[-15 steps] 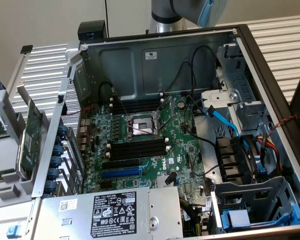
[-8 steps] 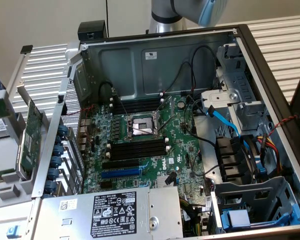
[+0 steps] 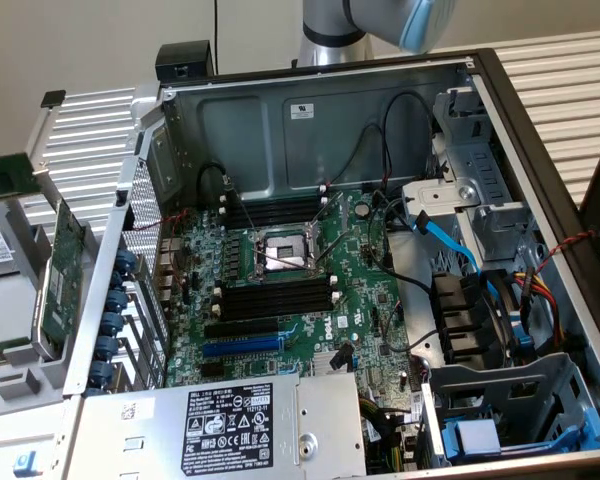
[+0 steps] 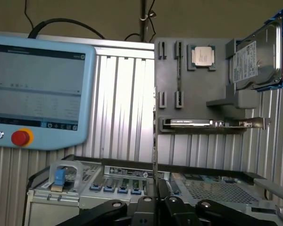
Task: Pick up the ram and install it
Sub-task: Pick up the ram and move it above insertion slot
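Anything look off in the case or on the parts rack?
Nothing broken or spilled. One oddity: the processor socket on the motherboard stands uncovered with levers sprung, and a processor sits in the grey rack instead. The fingers are shut on a thin edge-on stick, apparently the ram.

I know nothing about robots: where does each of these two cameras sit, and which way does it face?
Exterior view: off the arm, high up, looking down into the open computer case at its motherboard; an arm joint shows behind the case.
Wrist view: on the wrist, looking across the case toward the parts rack and teach pendant; the gripper shows, shut on the ram.
Shared: the case and the parts rack.
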`<state>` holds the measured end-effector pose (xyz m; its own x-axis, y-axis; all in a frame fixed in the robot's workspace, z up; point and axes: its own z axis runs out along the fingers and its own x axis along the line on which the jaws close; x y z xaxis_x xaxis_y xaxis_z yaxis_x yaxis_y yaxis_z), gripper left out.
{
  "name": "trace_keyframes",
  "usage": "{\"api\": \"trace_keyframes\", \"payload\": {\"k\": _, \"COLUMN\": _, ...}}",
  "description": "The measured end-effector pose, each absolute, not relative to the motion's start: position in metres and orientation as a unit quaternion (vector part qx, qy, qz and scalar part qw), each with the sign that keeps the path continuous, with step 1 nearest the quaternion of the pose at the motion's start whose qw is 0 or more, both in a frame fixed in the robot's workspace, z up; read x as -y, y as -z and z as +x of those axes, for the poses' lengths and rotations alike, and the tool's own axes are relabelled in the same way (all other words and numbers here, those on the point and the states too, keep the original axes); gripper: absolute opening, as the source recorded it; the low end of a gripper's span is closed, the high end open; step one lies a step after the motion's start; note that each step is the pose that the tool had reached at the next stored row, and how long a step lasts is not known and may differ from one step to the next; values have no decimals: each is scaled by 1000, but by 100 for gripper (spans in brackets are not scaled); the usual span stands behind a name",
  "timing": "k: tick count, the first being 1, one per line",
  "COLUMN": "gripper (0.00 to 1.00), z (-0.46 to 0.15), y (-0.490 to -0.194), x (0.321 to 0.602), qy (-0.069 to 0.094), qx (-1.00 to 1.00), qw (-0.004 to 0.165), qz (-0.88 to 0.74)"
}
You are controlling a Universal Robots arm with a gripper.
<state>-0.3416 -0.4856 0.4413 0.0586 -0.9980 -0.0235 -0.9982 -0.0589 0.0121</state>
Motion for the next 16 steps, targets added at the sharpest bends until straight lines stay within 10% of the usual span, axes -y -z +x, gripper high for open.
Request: {"api": "trace_keyframes", "payload": {"k": 16, "gripper": 13, "z": -272, "y": -450, "x": 486, "qy": -21, "qx": -683, "qw": -4, "qz": -730}}
